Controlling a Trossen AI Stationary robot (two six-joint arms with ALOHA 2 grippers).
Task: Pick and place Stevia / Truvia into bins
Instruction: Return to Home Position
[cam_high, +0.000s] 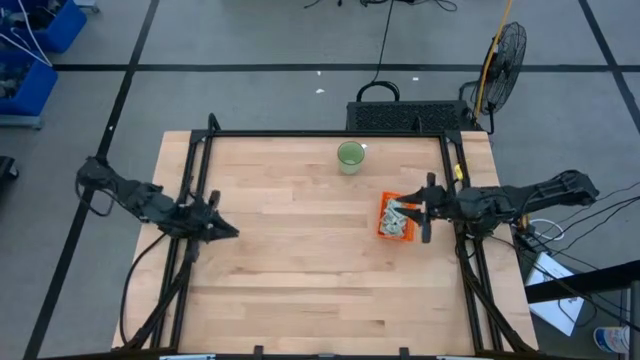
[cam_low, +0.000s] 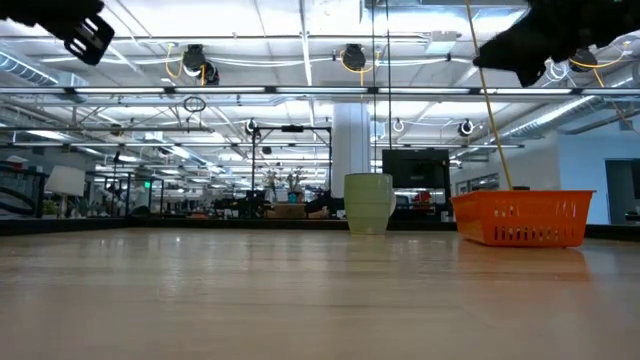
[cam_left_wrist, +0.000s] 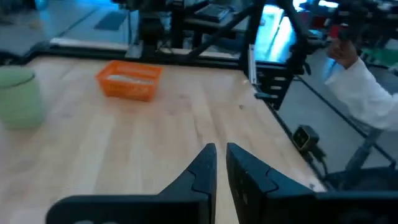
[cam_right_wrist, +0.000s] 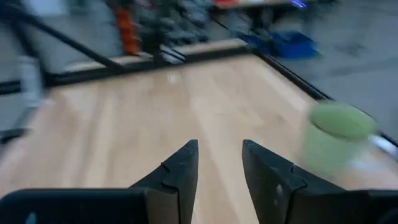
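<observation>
The orange bin (cam_high: 397, 217) stands on the table's right half, with pale Stevia / Truvia sachets (cam_high: 398, 215) lying inside it; the left wrist view shows them too (cam_left_wrist: 130, 77). My right gripper (cam_high: 428, 210) hangs high above the bin's right side, pointing nearly level toward the table's left, open and empty (cam_right_wrist: 219, 155). My left gripper (cam_high: 228, 230) is raised over the table's left edge, pointing toward the right. Its fingers (cam_left_wrist: 221, 152) stand a narrow slit apart with nothing between them. No sachets show on the bare tabletop.
A round green cup (cam_high: 351, 156) stands upright near the far edge, left of the bin. A dark frame (cam_high: 330, 134) runs along the table's far and side edges. A fan (cam_high: 505, 50) stands beyond the far right corner. A person's white sleeve (cam_left_wrist: 360, 87) shows beyond the near edge.
</observation>
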